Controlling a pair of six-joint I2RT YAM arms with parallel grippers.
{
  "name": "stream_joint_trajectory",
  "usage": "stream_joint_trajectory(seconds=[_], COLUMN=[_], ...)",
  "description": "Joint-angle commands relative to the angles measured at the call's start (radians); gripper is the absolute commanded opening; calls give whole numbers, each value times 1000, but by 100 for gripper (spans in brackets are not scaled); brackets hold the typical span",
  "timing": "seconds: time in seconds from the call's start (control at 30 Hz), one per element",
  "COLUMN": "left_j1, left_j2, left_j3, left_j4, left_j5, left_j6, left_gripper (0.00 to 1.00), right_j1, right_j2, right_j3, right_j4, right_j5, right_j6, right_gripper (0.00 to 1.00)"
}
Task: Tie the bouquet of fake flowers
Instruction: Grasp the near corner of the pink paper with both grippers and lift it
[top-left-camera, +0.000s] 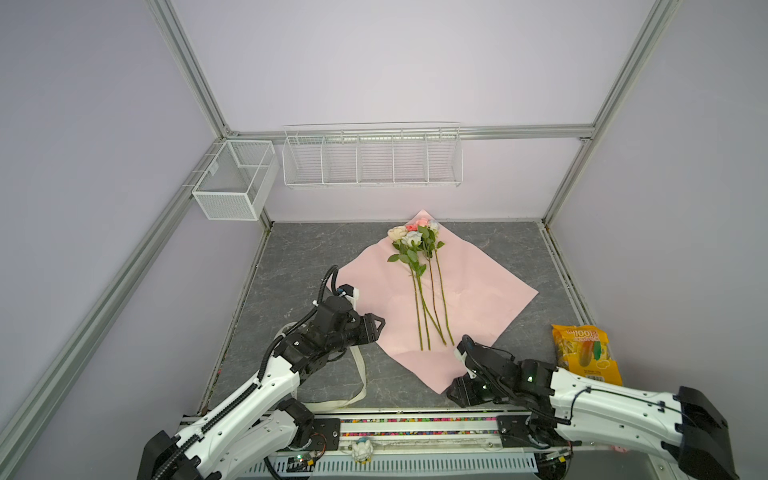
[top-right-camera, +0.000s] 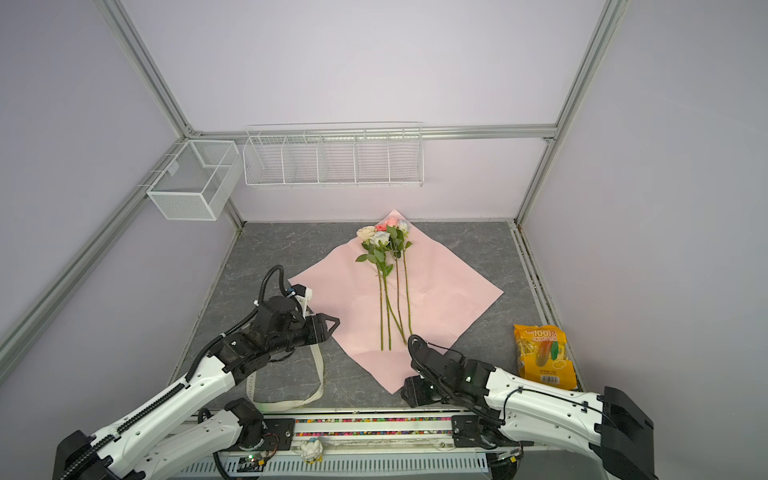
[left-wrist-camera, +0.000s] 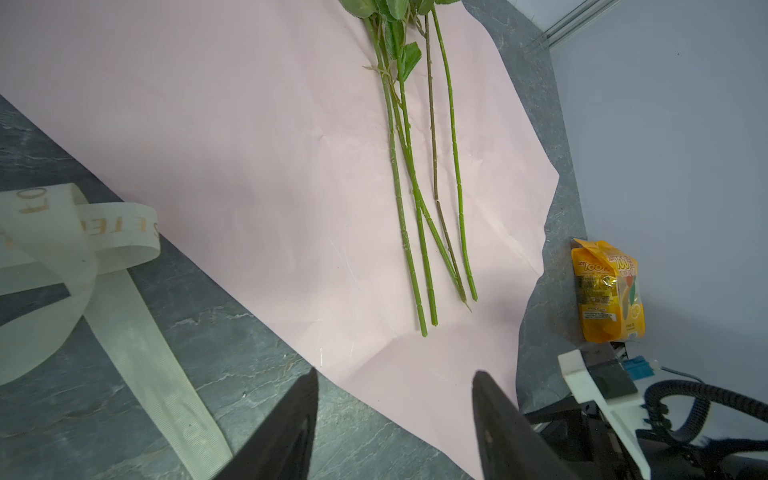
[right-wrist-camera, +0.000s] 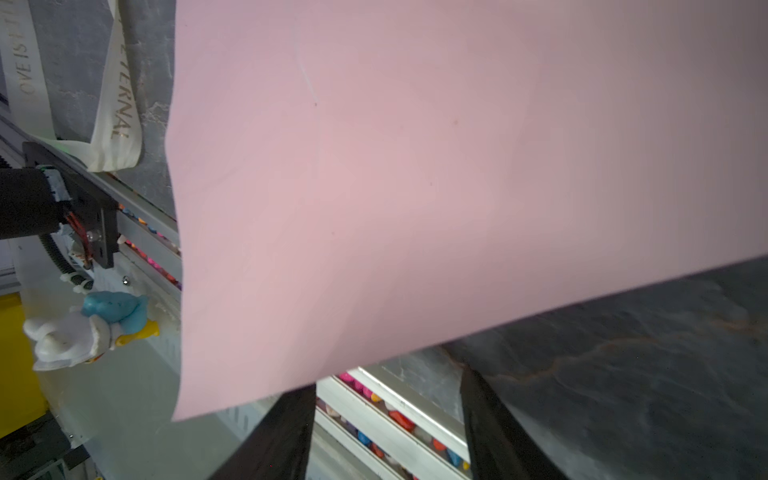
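Stage of task: early, by my reading. Nothing is wrapped and nothing is tied; folding the sheet, fetching the ribbon and knotting it all remain.
Table: grey, marbled; it bears the paper, roses, ribbon and snack bag.
Paper: a pink sheet spread flat as a diamond, one corner towards the back wall, one towards the robot. In the right wrist view the near corner appears lifted off the table.
Wire rack: fixed on the back wall, well apart from the work.
Mesh basket: on the left wall, likewise out of the way.
Bouquet: loose roses lying along the middle of the paper, heads towards the back corner, stem ends towards the robot and slightly splayed.
Ribbon: cream, printed, looped on the bare table beside the paper's left edge, partly under the left arm; untouched.
Snack bag: yellow, at the table's right edge, clear of the paper; no obstacle seen.
Left gripper: jaws apart and empty, hovering at the paper's left edge, between ribbon and stems.
Right gripper: jaws apart at the paper's near corner; the edge passes one finger, nothing clamped.
Toy figure: small, on the front rail, off the table.
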Motion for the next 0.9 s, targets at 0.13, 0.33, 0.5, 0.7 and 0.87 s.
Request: stream_joint_trajectory(seconds=[0.13,0.33,0.5,0.7,0.87], left_j1=[-1,-1,-3,-11,-42], left_j2=[28,85,145,228,294], left_j3=[-7,8,16,25,14], left_j4=[-7,27,79,151,265], left_j5=[64,118,171,239,326], left_j6=[3,8,17,16,-19], left_gripper=[60,63,64,59,33], right_j1=[0,-80,-151,-231,-286], right_j2=[96,221,318,387,462], right_j3=[121,222,271,298,329], right_j4=[100,110,112,124,160], right_j5=[256,267,220,140,50], right_j6=[-80,-127,-143,-151,-172], right_gripper=[66,68,70,73,75])
